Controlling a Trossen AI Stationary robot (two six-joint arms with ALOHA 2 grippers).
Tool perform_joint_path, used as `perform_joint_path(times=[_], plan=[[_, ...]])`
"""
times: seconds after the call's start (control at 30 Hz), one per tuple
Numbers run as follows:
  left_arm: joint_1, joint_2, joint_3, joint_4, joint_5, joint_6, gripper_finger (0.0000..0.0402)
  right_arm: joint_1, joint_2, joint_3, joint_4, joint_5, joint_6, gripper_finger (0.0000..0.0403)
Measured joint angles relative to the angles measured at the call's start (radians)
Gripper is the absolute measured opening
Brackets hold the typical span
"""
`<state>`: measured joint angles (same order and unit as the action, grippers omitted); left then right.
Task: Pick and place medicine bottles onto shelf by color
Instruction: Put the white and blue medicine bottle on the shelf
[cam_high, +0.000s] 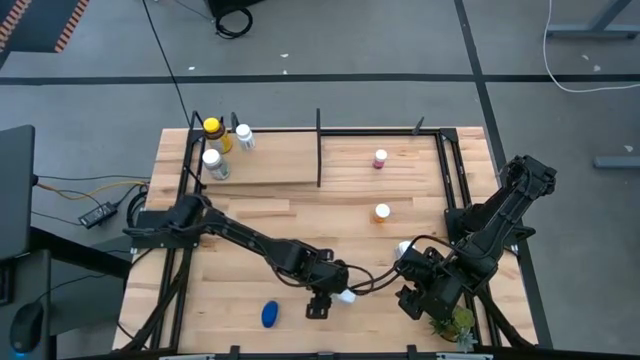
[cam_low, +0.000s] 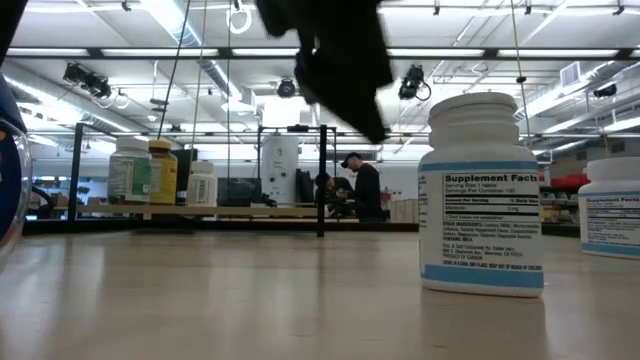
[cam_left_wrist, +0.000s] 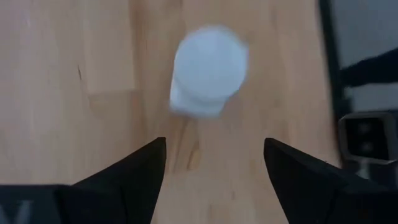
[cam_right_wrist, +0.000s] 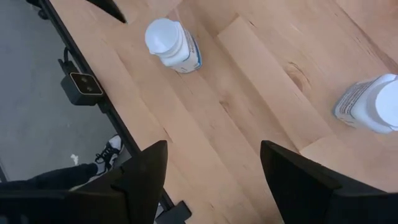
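My left gripper (cam_high: 320, 300) hangs open over the table's near middle. A white-capped white bottle (cam_high: 345, 295) stands upright just right of it, ahead of the open fingers in the left wrist view (cam_left_wrist: 208, 68), untouched. My right gripper (cam_high: 415, 297) is open and empty near the right front. A second white bottle (cam_high: 405, 250) stands beside it. A blue bottle (cam_high: 270, 315) lies near the front edge. On the shelf (cam_high: 270, 170), the amber yellow-capped bottle (cam_high: 213, 130) and two white ones (cam_high: 243, 137) (cam_high: 214, 163) stand in the left bay. A white-capped pink bottle (cam_high: 380, 158) stands in the right bay.
A white-capped orange bottle (cam_high: 382, 212) stands on the tabletop in front of the right bay. A small green plant (cam_high: 455, 325) sits at the near right corner. A black divider (cam_high: 319, 150) splits the shelf. People show in the room beyond (cam_low: 365, 185).
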<state>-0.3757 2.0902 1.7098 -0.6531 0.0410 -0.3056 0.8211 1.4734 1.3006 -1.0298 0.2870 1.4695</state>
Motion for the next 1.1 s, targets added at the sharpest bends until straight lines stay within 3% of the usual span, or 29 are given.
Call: perform_joint_path(times=[0.17,0.3,0.6,0.77,1.1], plan=[[0.008,-0.051,0.000,-0.002,-0.037,-0.089,0.0264,0.000,0.000,0.000,-0.001,0.001,0.000,0.0264],[-0.007,-0.087,0.001,0.036,-0.071,-0.107,0.0223,0.006,0.000,0.000,-0.001,0.001,0.000,0.0264],[-0.079,-0.075,0.001,0.198,-0.083,-0.058,0.0016,0.007,0.000,0.000,0.000,0.014,0.001,0.0264],[-0.069,-0.058,0.001,0.204,-0.124,-0.050,0.0009,0.007,0.000,0.000,-0.001,0.027,0.005,0.0264],[-0.018,0.004,0.000,0.244,-0.089,-0.068,0.0003,0.007,0.000,0.000,-0.001,0.034,0.019,0.0264]])
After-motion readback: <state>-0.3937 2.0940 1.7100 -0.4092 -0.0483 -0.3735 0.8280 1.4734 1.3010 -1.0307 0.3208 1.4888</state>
